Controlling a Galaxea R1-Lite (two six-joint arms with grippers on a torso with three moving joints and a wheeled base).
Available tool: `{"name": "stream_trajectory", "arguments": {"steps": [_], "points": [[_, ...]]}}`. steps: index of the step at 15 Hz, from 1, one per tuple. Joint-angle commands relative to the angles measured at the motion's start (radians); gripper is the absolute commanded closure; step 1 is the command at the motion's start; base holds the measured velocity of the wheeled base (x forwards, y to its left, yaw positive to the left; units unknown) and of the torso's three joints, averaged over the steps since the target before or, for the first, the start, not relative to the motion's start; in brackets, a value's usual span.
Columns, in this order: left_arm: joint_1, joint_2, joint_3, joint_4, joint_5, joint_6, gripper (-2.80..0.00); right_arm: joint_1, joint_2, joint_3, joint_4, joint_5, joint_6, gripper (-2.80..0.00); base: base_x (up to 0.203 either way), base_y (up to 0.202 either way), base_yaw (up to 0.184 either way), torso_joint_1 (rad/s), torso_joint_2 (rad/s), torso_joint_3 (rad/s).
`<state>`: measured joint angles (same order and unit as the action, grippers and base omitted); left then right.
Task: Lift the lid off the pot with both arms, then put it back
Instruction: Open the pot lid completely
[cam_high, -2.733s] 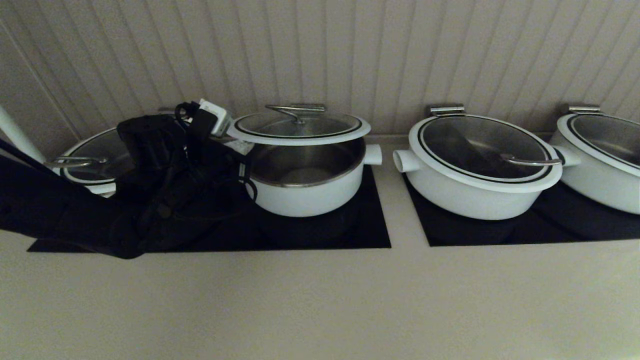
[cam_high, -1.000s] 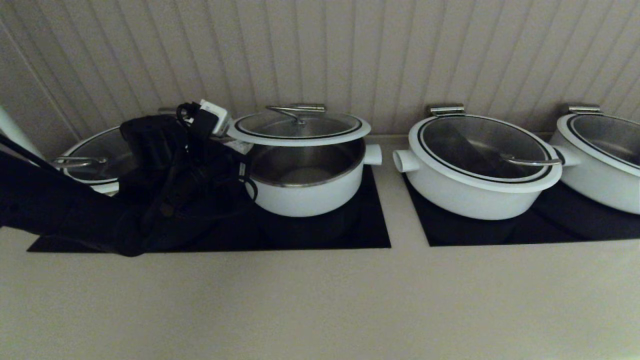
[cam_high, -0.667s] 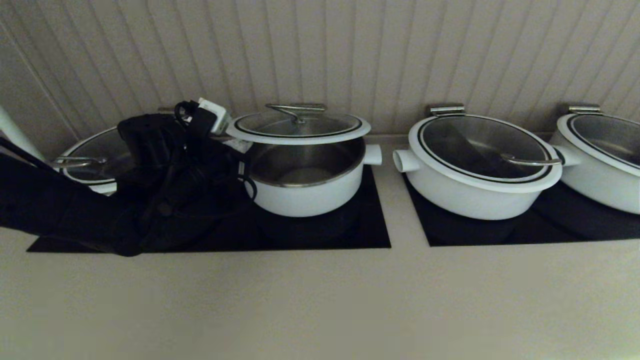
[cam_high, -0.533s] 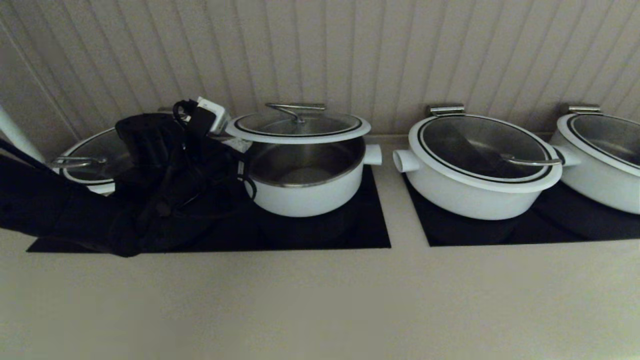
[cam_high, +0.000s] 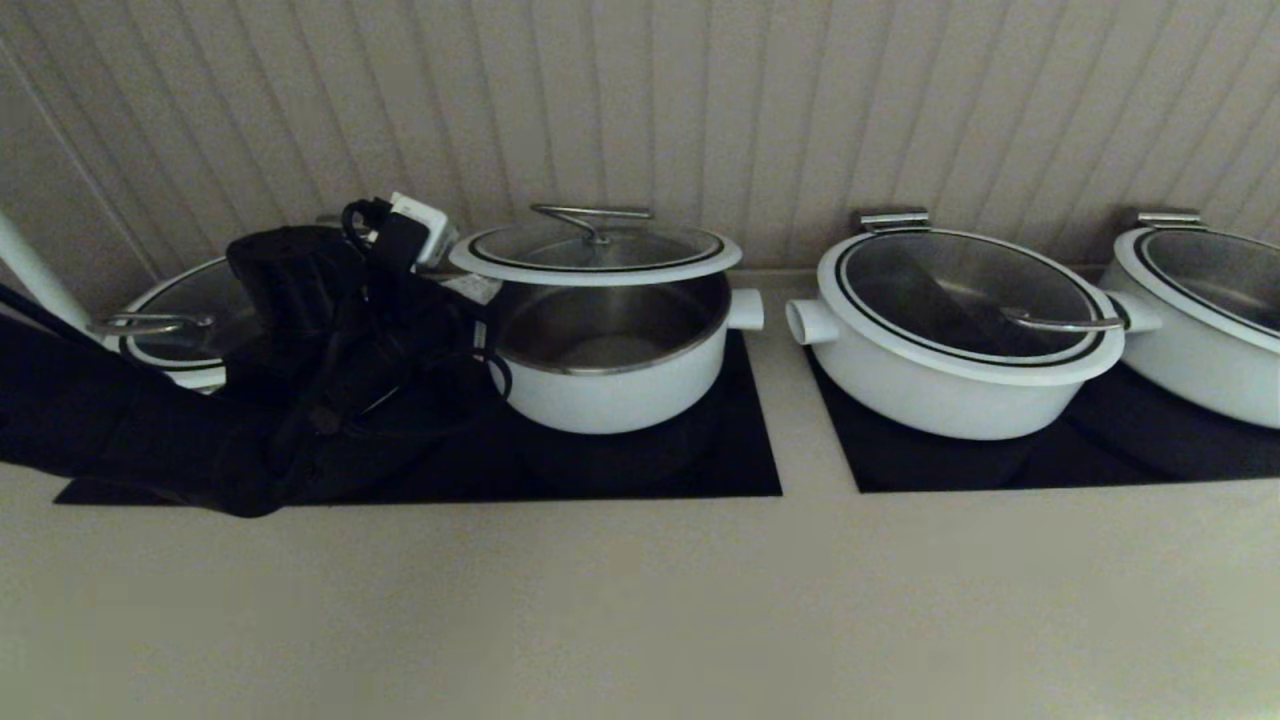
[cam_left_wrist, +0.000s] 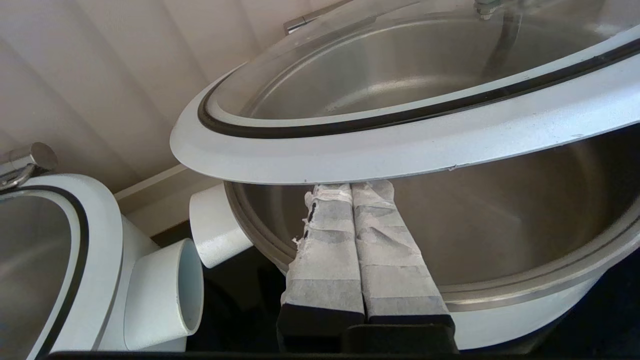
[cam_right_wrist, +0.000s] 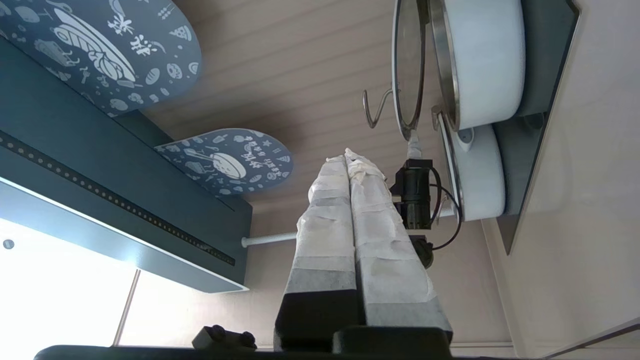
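Note:
The lid (cam_high: 596, 255), glass with a white rim and a curved steel handle, hovers a little above the small white pot (cam_high: 612, 392), showing the steel inside. My left gripper (cam_high: 470, 287) is shut, fingers pressed together, and its tips sit under the lid's left rim, over the pot's edge. The left wrist view shows the taped tips (cam_left_wrist: 351, 187) touching the underside of the lid rim (cam_left_wrist: 400, 145), above the pot (cam_left_wrist: 500, 240). My right gripper (cam_right_wrist: 348, 155) is shut and empty, off to the side, out of the head view. Its view shows the lid (cam_right_wrist: 407, 65) and pot (cam_right_wrist: 487, 60) from a distance.
A wider lidded white pot (cam_high: 960, 330) stands right of the small pot, another (cam_high: 1200, 310) at the far right, and one (cam_high: 180, 320) left behind my arm. All sit on black hob panels (cam_high: 740, 460) against a ribbed wall. Bare counter (cam_high: 640, 600) lies in front.
My left gripper and the lid's left side have risen slightly. The pot and the other pots have not moved.

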<state>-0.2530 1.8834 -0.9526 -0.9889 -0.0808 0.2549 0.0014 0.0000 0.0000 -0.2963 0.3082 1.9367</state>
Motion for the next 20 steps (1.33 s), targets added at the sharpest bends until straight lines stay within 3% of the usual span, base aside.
{"name": "stream_trajectory", "arguments": {"steps": [1, 6, 13, 15, 18, 20], "points": [[0.0, 0.003, 0.001, -0.005, -0.001, 0.001, 0.0, 0.0, 0.0, 0.0, -0.033, -0.002, -0.016, 0.0, 0.0, 0.0, 0.0, 0.0, 0.0, 0.0], [0.0, 0.011, 0.001, -0.005, -0.001, 0.0, 0.0, 0.0, 0.0, 0.0, -0.157, 0.014, -0.224, 0.0, 0.0, 0.0, 0.0, 0.0, 0.0, 0.0], [0.0, 0.017, 0.0, -0.005, -0.001, 0.0, 0.0, 0.001, 0.0, 0.0, -0.233, 0.03, -0.254, 0.0, 0.0, 0.0, 0.0, 0.0, 0.0, 0.0], [0.0, 0.019, -0.001, -0.005, -0.001, 0.0, 0.0, 0.0, 0.0, 0.0, -0.235, 0.041, -0.349, 0.0, 0.0, 0.0, 0.0, 0.0, 0.0, 0.0], [0.0, 0.023, -0.002, -0.005, -0.001, 0.0, 0.0, 0.001, 0.0, 0.0, -0.209, 0.164, -0.462, 0.0, 0.0, 0.0, 0.0, 0.0, 0.0, 0.0], [0.0, 0.023, 0.0, -0.005, -0.001, 0.0, 0.0, 0.001, 0.0, 0.0, -0.172, 0.216, -0.642, 0.0, 0.0, 0.0, 0.0, 0.0, 0.0, 0.0]]}}
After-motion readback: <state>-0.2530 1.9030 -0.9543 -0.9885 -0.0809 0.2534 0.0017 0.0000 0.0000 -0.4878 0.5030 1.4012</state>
